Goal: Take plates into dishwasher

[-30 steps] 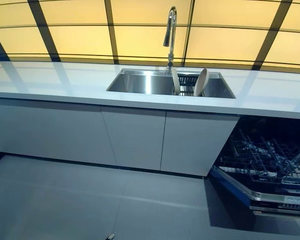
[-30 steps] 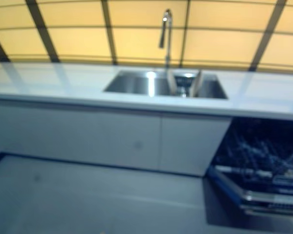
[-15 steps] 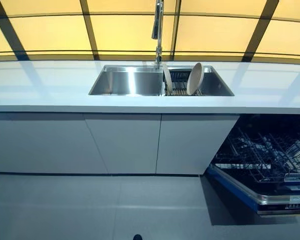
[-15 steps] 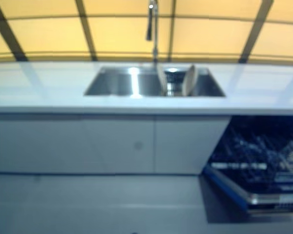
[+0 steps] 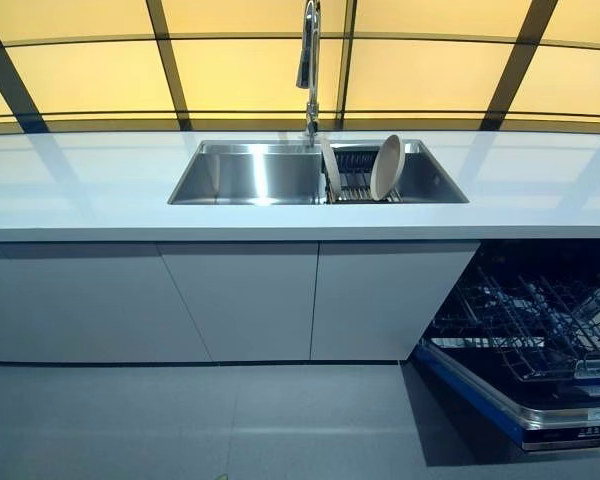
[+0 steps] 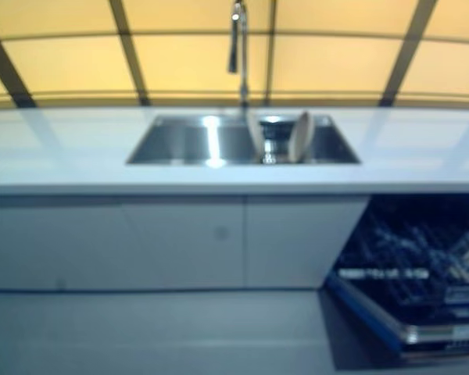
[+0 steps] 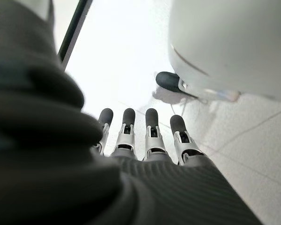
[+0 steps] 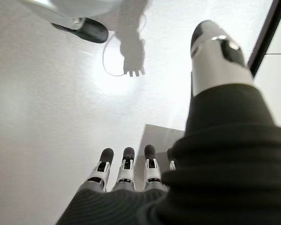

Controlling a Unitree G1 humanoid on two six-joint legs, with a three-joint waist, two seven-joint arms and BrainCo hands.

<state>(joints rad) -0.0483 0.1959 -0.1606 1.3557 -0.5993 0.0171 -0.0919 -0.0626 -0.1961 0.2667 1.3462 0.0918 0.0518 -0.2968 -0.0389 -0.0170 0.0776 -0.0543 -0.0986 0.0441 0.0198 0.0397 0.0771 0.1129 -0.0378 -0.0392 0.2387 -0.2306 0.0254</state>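
Two pale plates stand on edge in a dark rack in the sink's right half: one beige plate (image 5: pixel 386 167) leaning right and a thinner white plate (image 5: pixel 331 168) to its left. The dishwasher (image 5: pixel 540 350) stands open at the lower right, its door down and its wire rack pulled out. My left hand (image 7: pixel 140 136) shows only in its wrist view, fingers straight and empty, over the floor. My right hand (image 8: pixel 126 171) shows likewise, fingers straight and holding nothing. Neither hand appears in the eye views.
A steel sink (image 5: pixel 250 175) with a tall tap (image 5: pixel 309 60) is set in a long white counter (image 5: pixel 100 190). White cabinet doors (image 5: pixel 240 300) run below it. Grey floor (image 5: pixel 180 420) lies in front, and yellow panels with dark bars stand behind.
The whole picture has shifted: the camera swung right and came closer, so the sink sits nearer the middle and the counter looks level. Plates and dishwasher have not moved.
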